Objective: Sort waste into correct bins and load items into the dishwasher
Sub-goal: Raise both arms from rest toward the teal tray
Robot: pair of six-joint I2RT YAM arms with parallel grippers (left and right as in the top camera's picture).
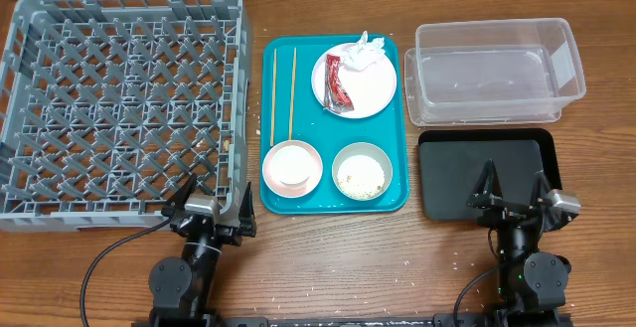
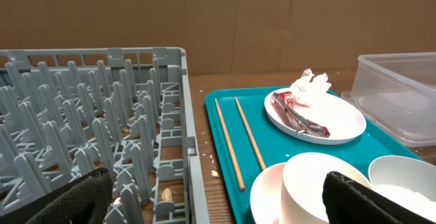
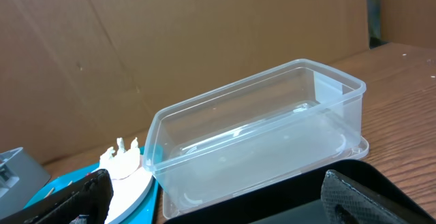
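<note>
Left gripper and right gripper gape empty while chopsticks lie parallel, long axes pointing away from the robot.

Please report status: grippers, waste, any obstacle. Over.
Left gripper and right gripper open, empty. Napkin and wrapper on plate; dish rack without dishes. No obstacle seen.

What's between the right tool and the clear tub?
Only the black tray, which the right tool overhangs, then the clear tub; overhead view shows it.

Clear tub behind black tray
</note>
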